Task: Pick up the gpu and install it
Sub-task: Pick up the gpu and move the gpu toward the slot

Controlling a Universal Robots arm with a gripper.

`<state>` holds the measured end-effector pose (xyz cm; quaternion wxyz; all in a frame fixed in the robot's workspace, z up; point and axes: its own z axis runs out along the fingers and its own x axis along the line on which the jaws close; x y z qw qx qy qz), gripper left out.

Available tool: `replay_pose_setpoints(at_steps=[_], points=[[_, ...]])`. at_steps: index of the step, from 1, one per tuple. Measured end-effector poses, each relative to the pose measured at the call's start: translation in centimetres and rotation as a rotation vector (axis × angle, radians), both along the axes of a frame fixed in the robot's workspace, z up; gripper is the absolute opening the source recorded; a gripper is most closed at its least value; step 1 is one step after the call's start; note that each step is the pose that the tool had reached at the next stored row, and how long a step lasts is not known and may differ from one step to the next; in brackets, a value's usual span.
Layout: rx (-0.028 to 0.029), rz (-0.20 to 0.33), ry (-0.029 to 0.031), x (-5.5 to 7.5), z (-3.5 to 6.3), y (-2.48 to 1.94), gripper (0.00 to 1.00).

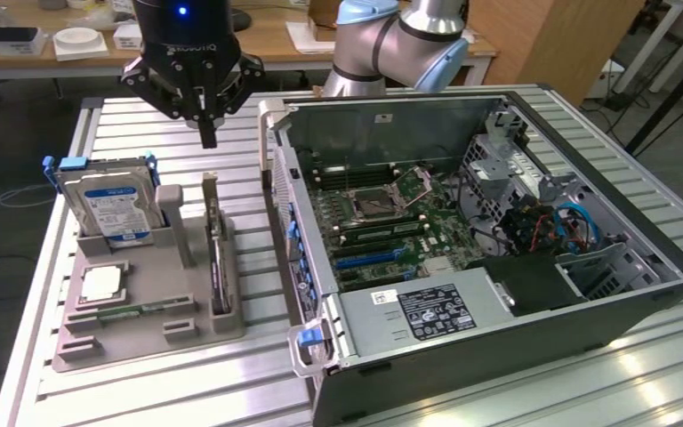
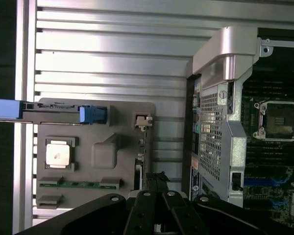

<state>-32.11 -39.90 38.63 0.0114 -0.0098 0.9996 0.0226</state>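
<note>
The bench (image 1: 140,391) is pale silver-grey, striped with long ribs. The holder tray (image 1: 128,340) is plain mid-grey. The hard drive (image 1: 110,209) is silver with a blue-and-white label and blue side rails. The gpu (image 1: 217,267) is dark, nearly black. The memory stick (image 1: 140,310) is green. The pincer (image 1: 207,135) is black. The computer case (image 1: 519,360) is dark grey outside, and its motherboard (image 1: 377,213) is green with blue slots.

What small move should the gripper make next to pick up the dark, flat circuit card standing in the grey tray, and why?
Probably open the jaws: the gripper is shut, hovering above the dark upright gpu, not touching it.
</note>
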Motion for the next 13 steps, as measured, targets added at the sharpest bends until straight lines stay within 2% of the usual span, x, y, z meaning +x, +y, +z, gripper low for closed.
replay_pose_setpoints(at_steps=[13], points=[[0.0000,0.040,0.0000,0.00,-0.03,0.00,0.11]])
